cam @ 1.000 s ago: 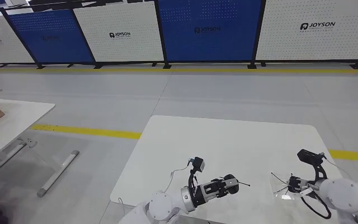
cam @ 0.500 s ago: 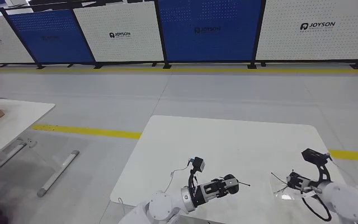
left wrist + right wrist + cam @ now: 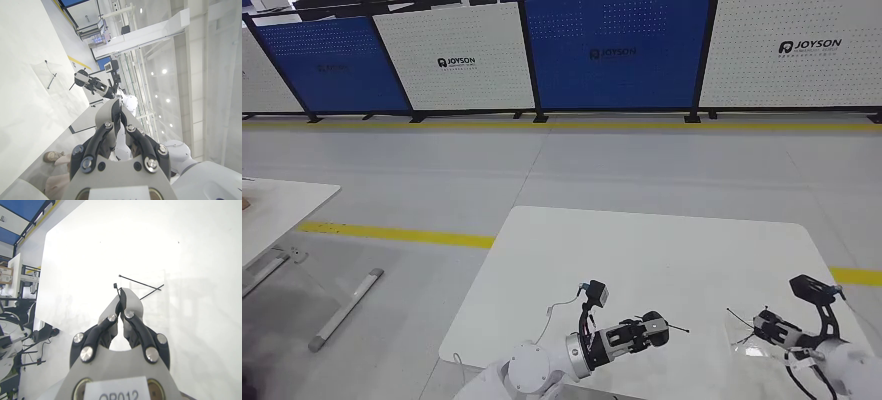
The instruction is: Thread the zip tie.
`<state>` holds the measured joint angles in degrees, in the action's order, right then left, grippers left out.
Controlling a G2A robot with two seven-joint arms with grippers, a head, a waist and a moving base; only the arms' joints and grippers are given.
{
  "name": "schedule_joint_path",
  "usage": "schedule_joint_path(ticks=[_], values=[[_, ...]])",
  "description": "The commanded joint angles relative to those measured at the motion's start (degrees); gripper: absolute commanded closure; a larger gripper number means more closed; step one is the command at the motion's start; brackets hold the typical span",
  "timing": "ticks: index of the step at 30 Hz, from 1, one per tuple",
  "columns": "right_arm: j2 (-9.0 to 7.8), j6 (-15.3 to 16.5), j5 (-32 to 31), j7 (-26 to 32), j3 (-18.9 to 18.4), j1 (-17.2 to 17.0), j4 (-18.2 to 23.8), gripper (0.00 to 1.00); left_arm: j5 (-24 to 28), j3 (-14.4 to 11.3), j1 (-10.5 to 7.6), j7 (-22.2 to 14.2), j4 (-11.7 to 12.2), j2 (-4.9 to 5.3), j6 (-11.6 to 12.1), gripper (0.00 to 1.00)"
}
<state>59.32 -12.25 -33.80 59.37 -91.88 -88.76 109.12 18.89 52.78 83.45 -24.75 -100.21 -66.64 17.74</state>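
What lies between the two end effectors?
Mostly bare white table; near the right end effector, loose zip ties lie crossed on a clear sheet, seen in the top view.

We see a thin black tie (image 3: 115,286) pinched in the closed right end effector (image 3: 120,295), its square head poking past the fingertips, two other ties (image 3: 140,284) lying crossed on a clear sheet (image 3: 151,275) on the white worktop (image 3: 94,247) just beyond.

Four zip ties (image 3: 139,282) (image 3: 151,292) (image 3: 116,287) (image 3: 678,327) (two lying crossed), two grippers (image 3: 119,113) (image 3: 120,298), one table (image 3: 642,250).
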Motion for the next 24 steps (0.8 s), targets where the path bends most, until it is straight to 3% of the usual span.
schedule_joint_path(ticks=[1,4,9,12,24], values=[[0.11,0.4,0.7,-2.1,0.0,-0.2,0.1,1.0,0.0,0.0,0.0,0.0,0.0,0.0,0.0,1.0],[0.34,5.3,5.3,-8.8,-2.0,-3.3,1.5,1.0,0.0,0.0,0.0,0.0,0.0,0.0,0.0,1.0],[0.74,12.6,11.1,-19.3,-6.4,-11.9,5.1,1.0,0.0,0.0,0.0,0.0,0.0,0.0,0.0,1.0],[0.91,16.2,15.0,-21.5,-7.8,-14.5,4.7,1.0,0.0,0.0,0.0,0.0,0.0,0.0,0.0,1.0],[0.91,16.2,15.0,-21.5,-7.8,-14.5,4.7,1.0,0.0,0.0,0.0,0.0,0.0,0.0,0.0,1.0]])
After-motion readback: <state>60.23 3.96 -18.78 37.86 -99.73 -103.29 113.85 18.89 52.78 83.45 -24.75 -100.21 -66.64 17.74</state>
